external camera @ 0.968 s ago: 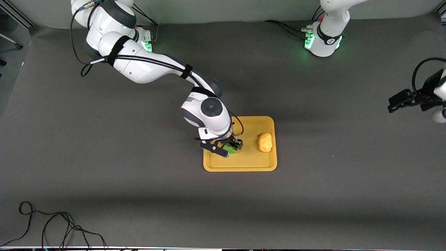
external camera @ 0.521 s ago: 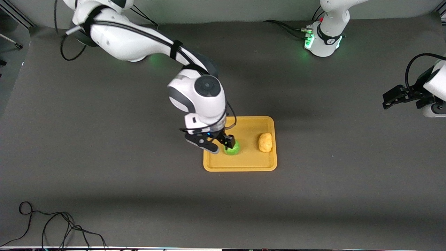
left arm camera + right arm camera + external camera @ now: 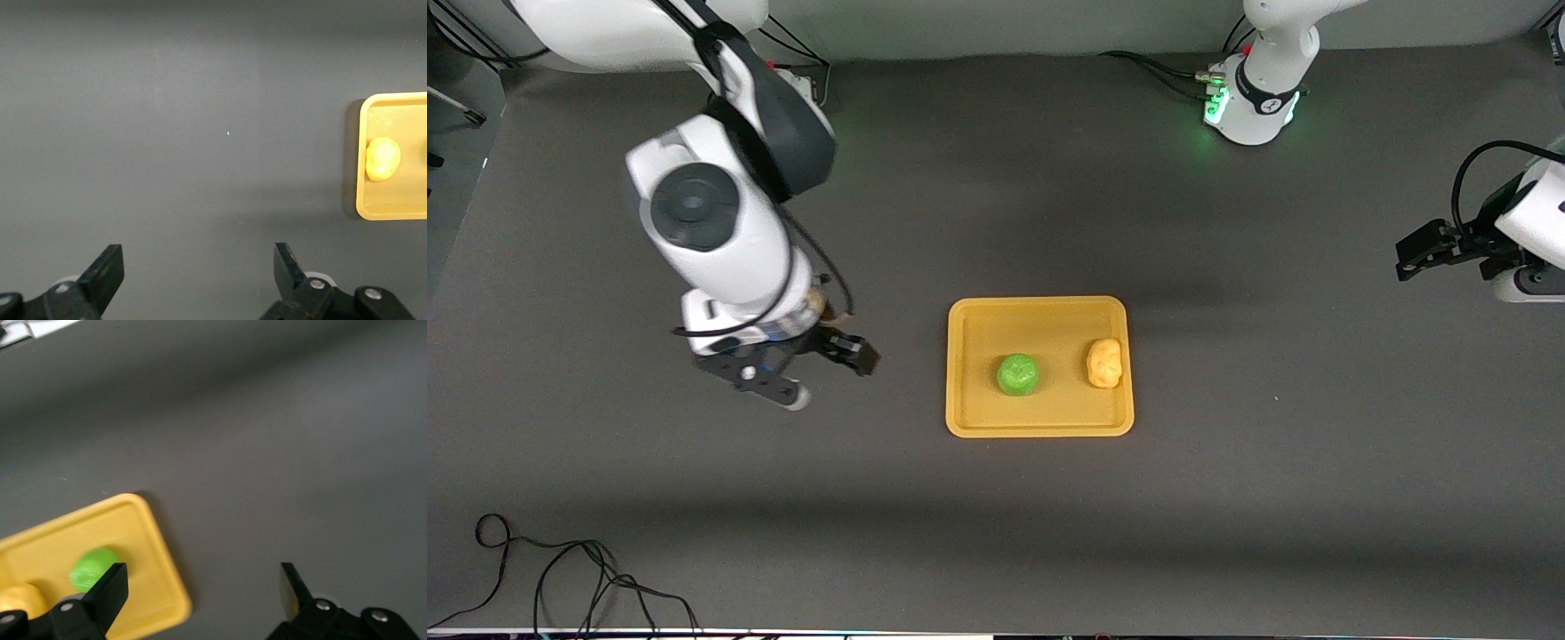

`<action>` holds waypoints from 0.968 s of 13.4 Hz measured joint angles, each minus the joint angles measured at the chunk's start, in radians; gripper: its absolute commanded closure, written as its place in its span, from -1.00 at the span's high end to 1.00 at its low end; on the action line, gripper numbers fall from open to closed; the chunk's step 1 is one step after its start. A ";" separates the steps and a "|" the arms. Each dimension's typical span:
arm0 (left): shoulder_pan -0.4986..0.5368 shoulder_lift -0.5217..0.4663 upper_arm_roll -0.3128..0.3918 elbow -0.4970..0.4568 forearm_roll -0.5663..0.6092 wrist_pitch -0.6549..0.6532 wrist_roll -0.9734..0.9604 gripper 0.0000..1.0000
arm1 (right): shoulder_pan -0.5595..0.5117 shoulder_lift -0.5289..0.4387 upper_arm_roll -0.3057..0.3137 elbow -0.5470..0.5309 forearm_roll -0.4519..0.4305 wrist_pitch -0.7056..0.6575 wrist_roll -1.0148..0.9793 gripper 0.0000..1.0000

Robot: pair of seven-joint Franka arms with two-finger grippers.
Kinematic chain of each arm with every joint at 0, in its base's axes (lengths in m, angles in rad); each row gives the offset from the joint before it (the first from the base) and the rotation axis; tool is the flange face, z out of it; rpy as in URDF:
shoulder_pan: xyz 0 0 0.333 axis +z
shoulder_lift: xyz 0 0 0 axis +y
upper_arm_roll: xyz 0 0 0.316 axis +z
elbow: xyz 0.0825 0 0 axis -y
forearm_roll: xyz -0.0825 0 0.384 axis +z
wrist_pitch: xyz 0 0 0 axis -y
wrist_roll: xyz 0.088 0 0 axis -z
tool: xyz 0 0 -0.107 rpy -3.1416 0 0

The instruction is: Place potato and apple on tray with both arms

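With apple (image 3: 1017,374) and potato (image 3: 1104,363) resting apart on the tray (image 3: 1040,425), I see both hands spread wide, empty, over bare table (image 3: 1227,498): right hand (image 3: 825,373), left hand (image 3: 1421,252).

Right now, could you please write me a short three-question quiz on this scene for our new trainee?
1. True or false: the apple and the potato both lie on the tray.
2. Which gripper is over bare table toward the right arm's end? A) left gripper B) right gripper
3. Fill in: on the tray, the ____ lies closer to the left arm's end.

Key: 1 true; 2 B; 3 potato.
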 measured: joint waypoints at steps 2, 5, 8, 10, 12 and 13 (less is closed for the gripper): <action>0.000 0.000 0.000 -0.001 0.000 0.000 0.000 1.00 | 0.004 -0.078 -0.150 -0.057 0.100 -0.011 -0.232 1.00; -0.001 0.000 0.000 -0.004 0.000 0.000 0.000 1.00 | -0.002 -0.187 -0.339 -0.151 0.191 -0.011 -0.479 1.00; -0.001 0.001 0.000 -0.010 0.000 0.003 0.000 1.00 | 0.000 -0.300 -0.435 -0.262 0.207 -0.006 -0.607 1.00; -0.001 0.002 0.000 -0.017 0.000 0.014 0.000 1.00 | 0.001 -0.376 -0.477 -0.322 0.245 -0.007 -0.635 1.00; -0.001 0.002 0.000 -0.026 0.000 0.024 0.000 1.00 | 0.001 -0.433 -0.493 -0.357 0.255 -0.008 -0.642 1.00; -0.001 0.002 0.000 -0.030 0.000 0.030 0.000 1.00 | 0.001 -0.449 -0.494 -0.366 0.257 -0.008 -0.642 1.00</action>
